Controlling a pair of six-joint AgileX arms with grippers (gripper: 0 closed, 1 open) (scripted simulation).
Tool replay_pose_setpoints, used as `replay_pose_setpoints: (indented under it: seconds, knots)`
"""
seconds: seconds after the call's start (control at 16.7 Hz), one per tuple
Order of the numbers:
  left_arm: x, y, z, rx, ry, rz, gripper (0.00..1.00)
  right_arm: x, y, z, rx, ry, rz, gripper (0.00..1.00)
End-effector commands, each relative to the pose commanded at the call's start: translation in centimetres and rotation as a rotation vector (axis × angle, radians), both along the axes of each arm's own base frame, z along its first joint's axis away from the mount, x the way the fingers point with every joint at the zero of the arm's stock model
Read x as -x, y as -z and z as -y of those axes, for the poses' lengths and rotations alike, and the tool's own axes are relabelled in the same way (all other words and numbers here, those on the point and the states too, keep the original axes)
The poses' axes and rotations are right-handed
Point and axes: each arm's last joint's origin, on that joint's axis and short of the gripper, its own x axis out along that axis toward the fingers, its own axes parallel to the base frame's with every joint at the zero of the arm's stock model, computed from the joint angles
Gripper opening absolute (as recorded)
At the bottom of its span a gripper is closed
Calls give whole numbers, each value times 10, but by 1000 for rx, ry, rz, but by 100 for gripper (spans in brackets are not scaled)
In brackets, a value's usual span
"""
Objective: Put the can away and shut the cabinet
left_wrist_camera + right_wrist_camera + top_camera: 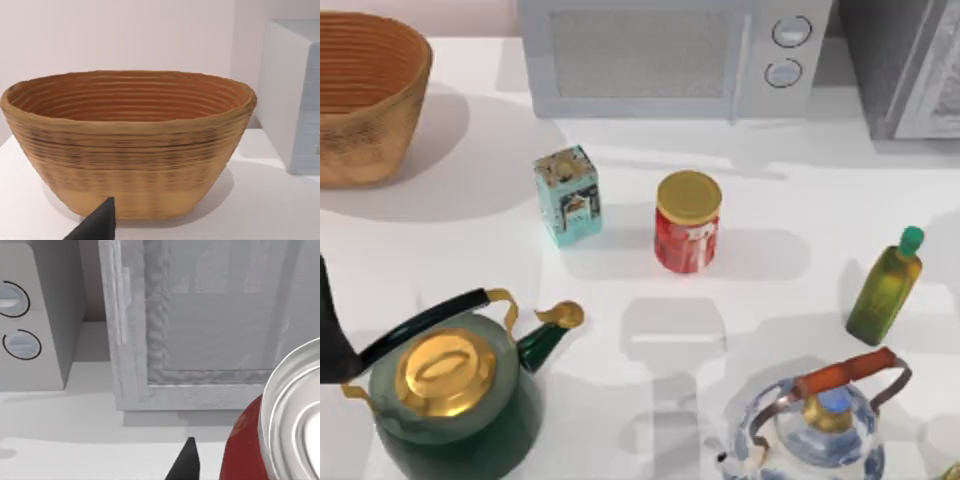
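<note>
A red can (250, 445) with a silver top stands very near the right wrist camera, just beside the dark tip of my right gripper (187, 462). I cannot tell whether the gripper holds it. Behind it rises the grey speckled cabinet (135, 340) with its pale framed panel door (215, 305); it also stands at the table's far right corner (895, 70). Whether the door stands ajar I cannot tell. My left arm (328, 330) is at the left edge, its gripper (100, 222) low in front of the basket.
A white microwave (660, 55) stands at the back, a woven basket (365, 95) at the back left. A teal box (567, 195), a red jar with a yellow lid (687, 222), an oil bottle (885, 285), a green kettle (450, 395) and a blue-white kettle (820, 430) crowd the table.
</note>
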Motion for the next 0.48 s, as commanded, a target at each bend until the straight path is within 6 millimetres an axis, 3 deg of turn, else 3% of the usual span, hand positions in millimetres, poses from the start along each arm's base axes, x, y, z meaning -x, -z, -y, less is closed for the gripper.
replay_pose_setpoints:
  seconds: [0.3, 0.48]
  knots:
    - [0, 0, 0, 0, 0, 0, 100, 61, 11, -3, 1, -4, 166, 0]
    - [0, 0, 0, 0, 0, 0, 100, 82, 30, -4, 8, -8, 244, 0]
